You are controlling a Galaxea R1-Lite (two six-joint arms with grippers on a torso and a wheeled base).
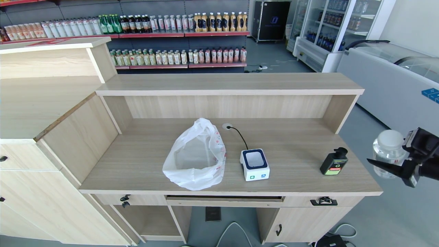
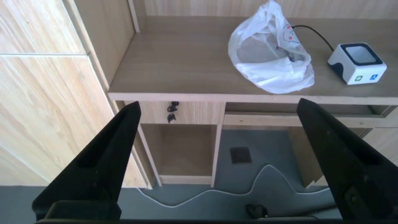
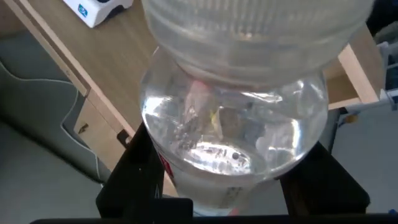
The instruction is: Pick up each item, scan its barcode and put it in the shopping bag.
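Right gripper (image 1: 384, 166) clasps clear bottle (image 1: 387, 149) beyond counter (image 1: 295, 154) right edge | left gripper (image 2: 217, 155) spread, empty | step: bringing bottle to scan | next: turn barcode, probably on label, toward scanner (image 1: 254, 164), then bag (image 1: 195, 156).

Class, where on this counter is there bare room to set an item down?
Widest: between the scanner and the black bottle. Also left of the shopping bag, up to the side wall. Tight: bag and scanner stand close together.
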